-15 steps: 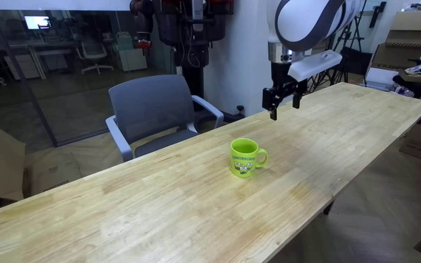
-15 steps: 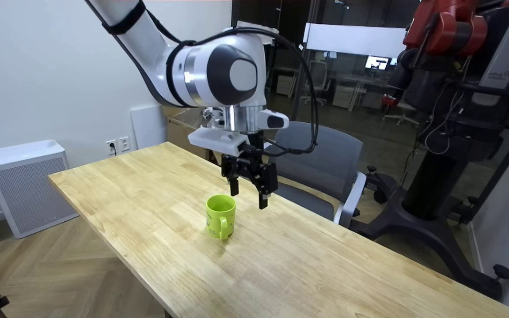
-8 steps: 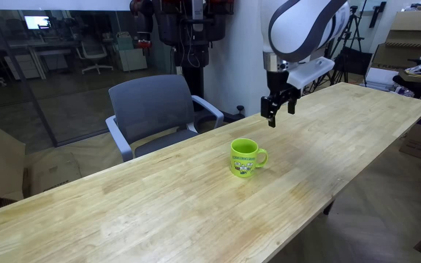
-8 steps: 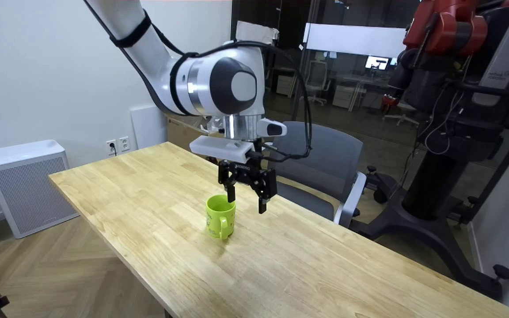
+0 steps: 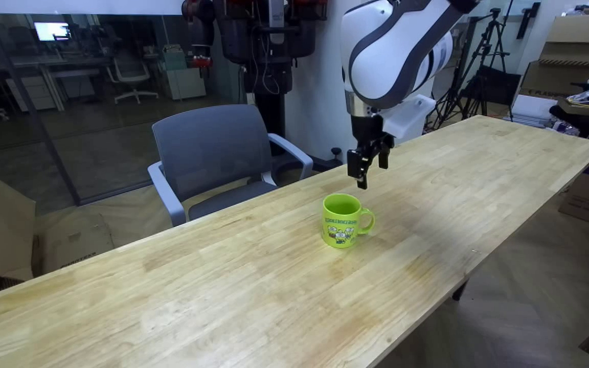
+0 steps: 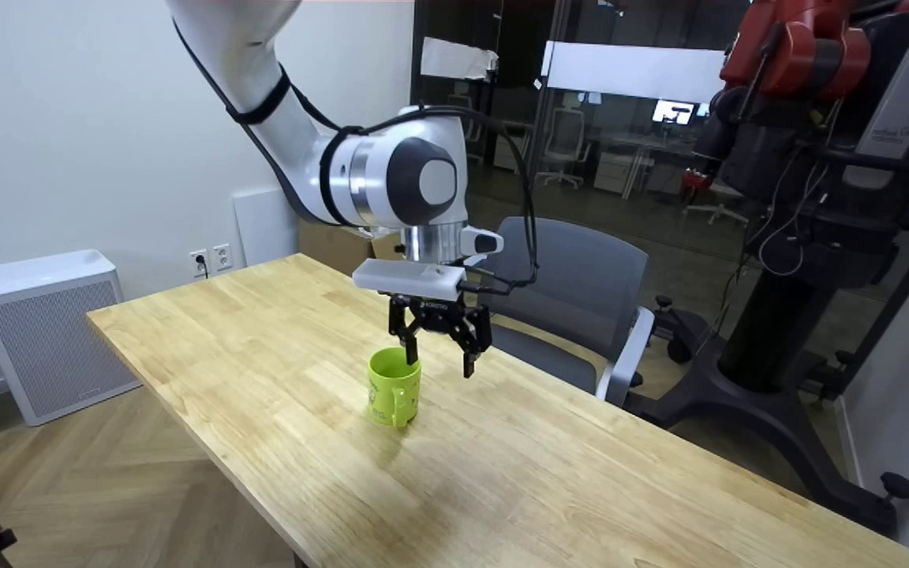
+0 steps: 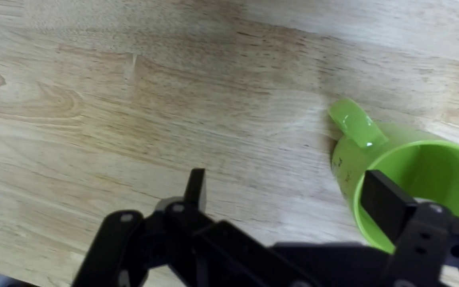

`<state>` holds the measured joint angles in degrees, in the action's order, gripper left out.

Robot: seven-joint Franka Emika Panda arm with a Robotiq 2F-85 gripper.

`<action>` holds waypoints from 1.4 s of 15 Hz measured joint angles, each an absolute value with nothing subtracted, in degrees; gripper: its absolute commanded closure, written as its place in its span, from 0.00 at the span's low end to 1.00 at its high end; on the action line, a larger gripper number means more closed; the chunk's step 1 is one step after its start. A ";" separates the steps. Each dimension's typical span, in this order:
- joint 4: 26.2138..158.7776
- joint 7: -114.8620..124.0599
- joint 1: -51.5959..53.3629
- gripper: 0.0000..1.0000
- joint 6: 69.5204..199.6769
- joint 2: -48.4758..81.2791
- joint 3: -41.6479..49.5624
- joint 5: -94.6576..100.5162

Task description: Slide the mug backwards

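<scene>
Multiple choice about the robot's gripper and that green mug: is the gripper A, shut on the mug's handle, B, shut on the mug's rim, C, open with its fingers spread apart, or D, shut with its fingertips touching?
C: in an exterior view the gripper hangs with its two fingers well apart, and in the wrist view wooden tabletop shows between them, while the mug stands upright, ungripped.

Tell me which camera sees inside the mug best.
The wrist view: it looks down into the mug, showing its inside largest, though one finger of the pincer hides part. Both exterior views show only part of it, smaller, at a slant.
</scene>
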<state>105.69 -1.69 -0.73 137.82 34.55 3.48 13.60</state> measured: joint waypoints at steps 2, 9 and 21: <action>105.76 -1.92 -0.72 0.00 137.83 34.61 3.48 13.52; 104.18 -10.32 -2.11 0.00 143.10 37.77 0.71 10.87; 95.91 -19.55 -4.42 0.58 137.06 45.09 -1.68 7.71</action>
